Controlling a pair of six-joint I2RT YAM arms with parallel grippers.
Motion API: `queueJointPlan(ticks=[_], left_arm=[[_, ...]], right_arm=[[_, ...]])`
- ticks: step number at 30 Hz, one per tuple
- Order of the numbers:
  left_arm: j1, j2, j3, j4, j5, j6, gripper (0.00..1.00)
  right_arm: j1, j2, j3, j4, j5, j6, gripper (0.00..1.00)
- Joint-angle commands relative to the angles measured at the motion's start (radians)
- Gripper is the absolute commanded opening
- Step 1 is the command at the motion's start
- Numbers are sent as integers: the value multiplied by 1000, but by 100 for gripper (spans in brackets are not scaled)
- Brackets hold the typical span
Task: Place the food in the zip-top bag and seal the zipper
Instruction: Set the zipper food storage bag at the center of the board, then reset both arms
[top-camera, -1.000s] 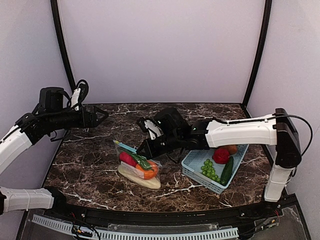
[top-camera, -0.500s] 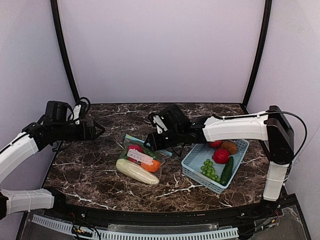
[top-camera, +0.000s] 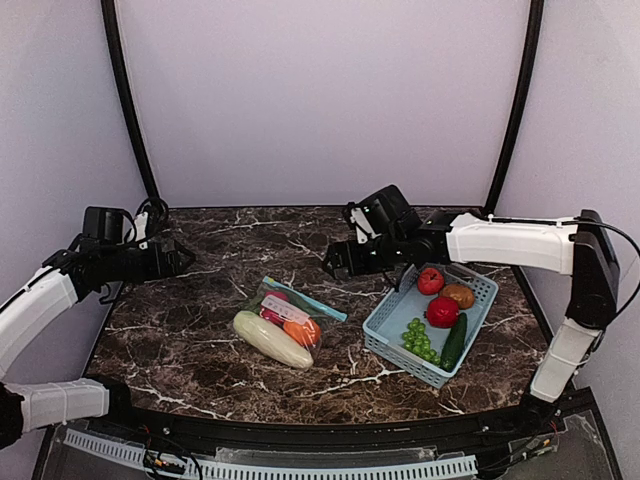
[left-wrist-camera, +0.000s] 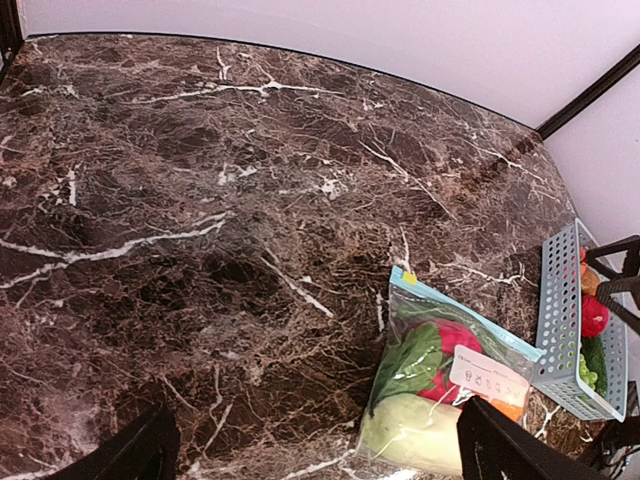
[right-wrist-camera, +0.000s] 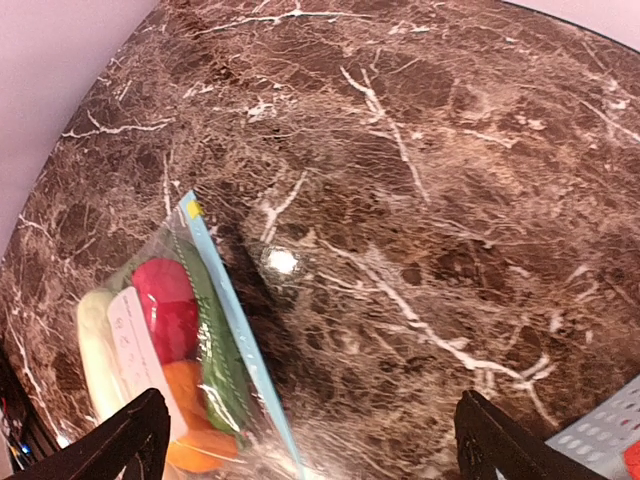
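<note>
The zip-top bag (top-camera: 285, 322) lies flat on the marble table, and no gripper touches it. Through the clear plastic I see food: a cream-white squash (top-camera: 268, 340), a red piece (top-camera: 272, 300), an orange (top-camera: 303, 332) and green leaves (left-wrist-camera: 415, 362). The light blue zipper (top-camera: 308, 300) runs along the bag's far right edge. My right gripper (top-camera: 335, 262) hovers open above the table, behind and right of the bag. My left gripper (top-camera: 185, 256) hangs open far to the left. In the wrist views the bag (left-wrist-camera: 440, 390) (right-wrist-camera: 170, 350) lies beyond each gripper's spread fingers.
A light blue lattice basket (top-camera: 385, 335) stands right of the bag, holding two red round pieces (top-camera: 442, 312), a brown-orange one (top-camera: 459, 295), green grapes (top-camera: 420, 338) and a cucumber (top-camera: 455, 342). Dark frame posts rise at the back corners.
My right gripper opened, let go of the bag and drew back up to the right. The bag settled flat on the table. My left arm pulled back a little to the left.
</note>
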Motion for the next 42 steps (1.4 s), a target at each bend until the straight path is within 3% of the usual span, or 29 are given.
queueJointPlan(ticks=[1,12,15,20,26,42], left_arm=[[49,-13,-13,9,5,98,98],[182,-51,-11,-20,-27,116,99],[185,-74,5,-25,-90,126,99],[185,-183,2,-26,-135,192,99],[184,-297,-45,-18,-162,255,99],[184,-330,-83,24,-164,265,99]], right_arm=[[-77,-101,-69,-73,49,-11,98],[-382,-399,-319,-105,40,-10,99],[-432,-499,-374,-98,68,-32,99],[-447,-703,-487,-3,163,-106,99],[-449,-889,-618,151,147,-216,99],[-448,-936,-694,173,178,-241,99]])
